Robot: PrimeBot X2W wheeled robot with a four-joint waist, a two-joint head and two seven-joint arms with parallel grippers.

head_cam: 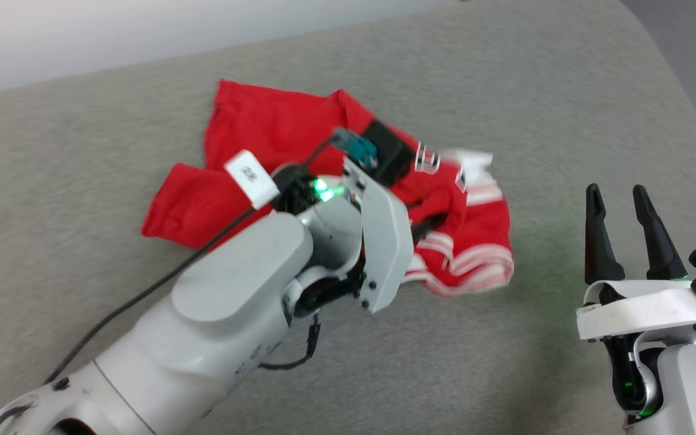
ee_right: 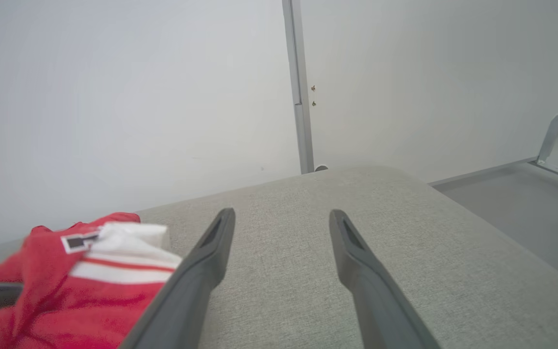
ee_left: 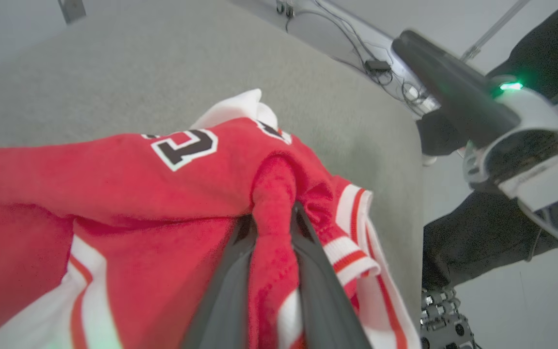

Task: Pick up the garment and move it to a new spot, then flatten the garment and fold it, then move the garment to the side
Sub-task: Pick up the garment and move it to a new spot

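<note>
Left gripper (ee_left: 271,217): clamped on a narrow bunched ridge of the garment (head_cam: 275,127), red cloth squeezed up between the fingers. Garment sits crumpled around mid-tabletop (head_cam: 82,290), striped trim toward the right.

Risk: the pinch looks thin and may catch one layer only. On a lift the rest could drag, twist or slip free.

Right gripper (head_cam: 616,193): fingers apart, empty, off to the right of the cloth.

Farther on, the tabletop's rounded right edge: a carry that way could spill the hem over.
</note>
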